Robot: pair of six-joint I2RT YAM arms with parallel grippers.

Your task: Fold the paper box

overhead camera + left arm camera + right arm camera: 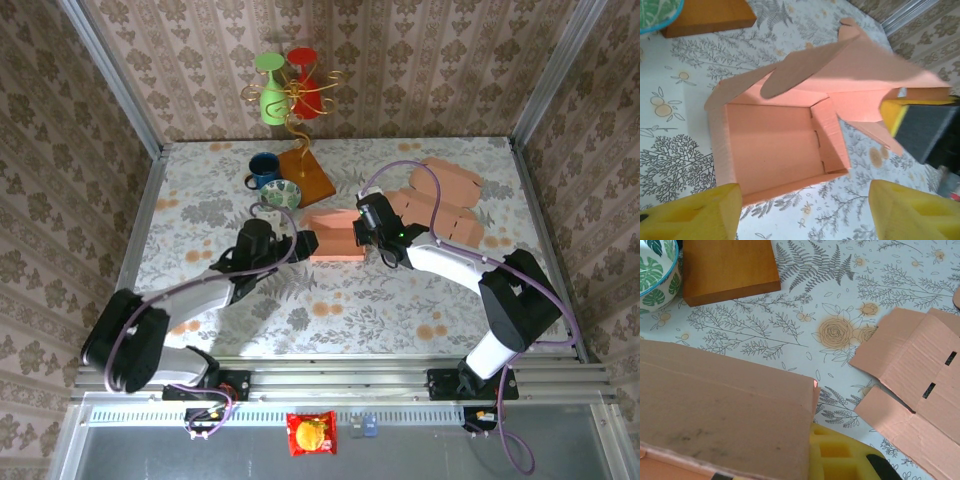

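Observation:
The salmon paper box (335, 238) sits mid-table between both arms. In the left wrist view its tray (772, 150) lies open and upward, with the lid flap (865, 70) raised behind it. My left gripper (805, 220) stands open just left of the tray, at its left wall. Its yellow fingers (695, 215) hold nothing. From the right, my right gripper (368, 238) is shut on the lid flap. One of its yellow pads (894, 114) sits at the flap's edge. In the right wrist view the flap panel (725, 410) covers one finger of the right gripper (812, 440).
Flat cardboard blanks (440, 205) lie at the back right, one close to the right wrist (920, 390). Behind the box are a wooden block (305, 175) carrying a wire stand, a patterned bowl (281, 194) and a blue mug (264, 168).

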